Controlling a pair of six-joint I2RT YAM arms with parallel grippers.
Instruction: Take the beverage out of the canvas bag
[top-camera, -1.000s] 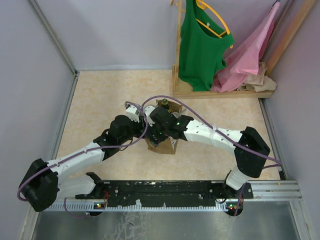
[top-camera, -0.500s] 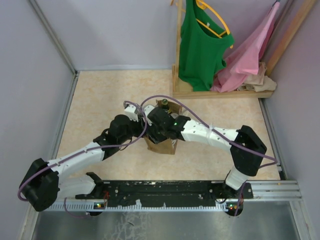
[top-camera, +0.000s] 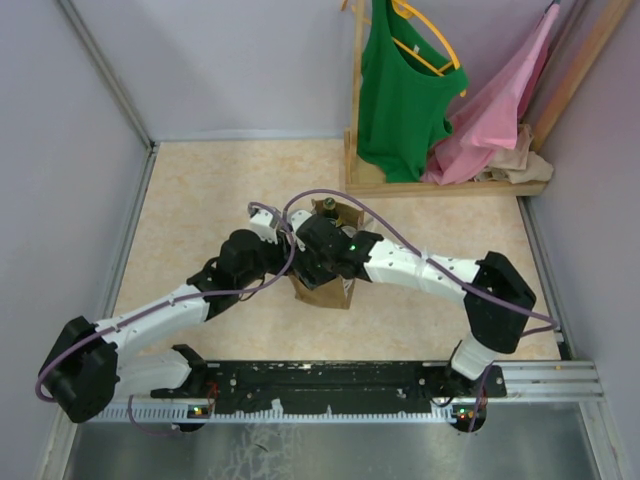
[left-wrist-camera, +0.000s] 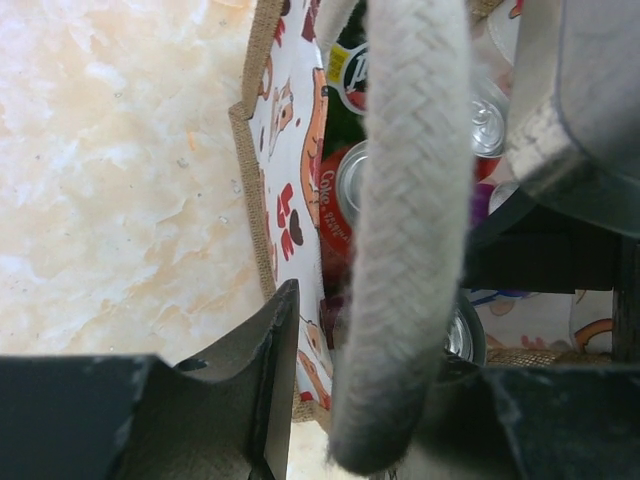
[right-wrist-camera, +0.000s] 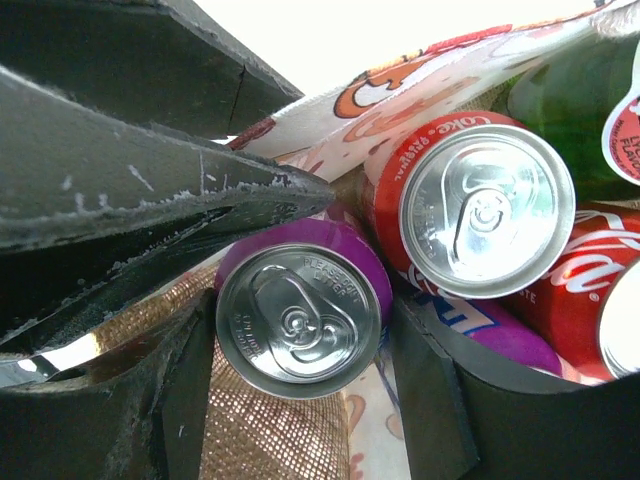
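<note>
Right gripper (right-wrist-camera: 300, 335) clamps the purple can (right-wrist-camera: 300, 320) between its fingers, inside the canvas bag (top-camera: 322, 293). Left gripper (left-wrist-camera: 370, 400) pinches the bag's white handle (left-wrist-camera: 415, 200).

Soft, even overhead light, faint shadows beside the canvas bag (top-camera: 322, 292). Above its rim the right wrist view blows out white; inside, the purple can (right-wrist-camera: 300, 320) glints.

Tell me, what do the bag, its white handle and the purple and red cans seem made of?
The bag: coarse tan woven fabric, like jute or canvas, matte; the weave shows at its edge. Its lining looks smooth and printed, perhaps coated. The handle: thick white braided rope, probably cotton. The purple can and red can: metal, likely aluminium, with shiny silver lids and pull tabs.
</note>
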